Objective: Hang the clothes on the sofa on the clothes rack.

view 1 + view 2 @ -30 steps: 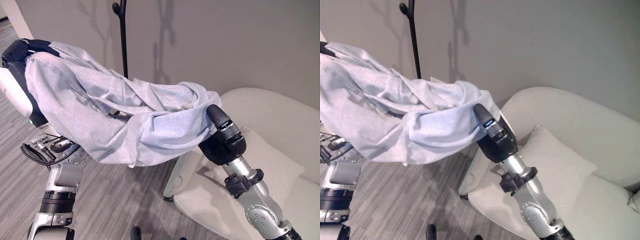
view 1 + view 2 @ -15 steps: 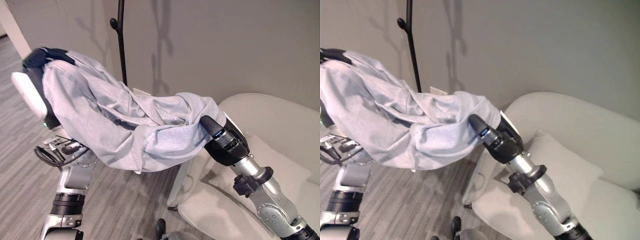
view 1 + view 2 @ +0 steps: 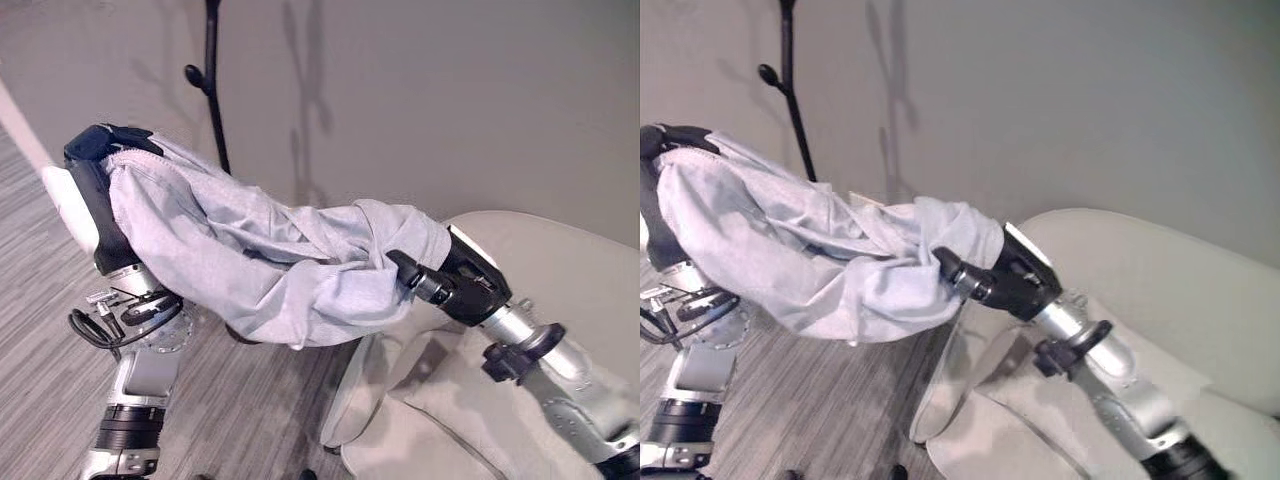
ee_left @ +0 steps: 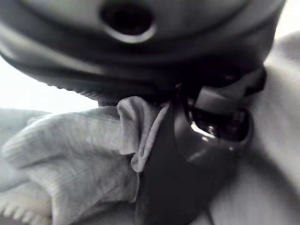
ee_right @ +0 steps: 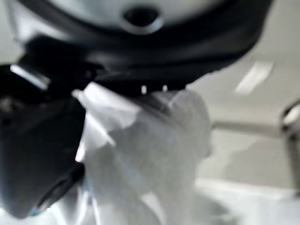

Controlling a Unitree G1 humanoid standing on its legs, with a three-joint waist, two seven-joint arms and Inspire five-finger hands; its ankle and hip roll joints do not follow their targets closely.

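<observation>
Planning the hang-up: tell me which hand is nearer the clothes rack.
Left. The left hand holds the garment up just beside the clothes rack; the right hand holds the other end, over by the sofa.

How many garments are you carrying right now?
1 that I can make out: a light grey garment slung between the left hand and the right hand, in front of the black clothes rack. Its folds could hide another piece.
</observation>
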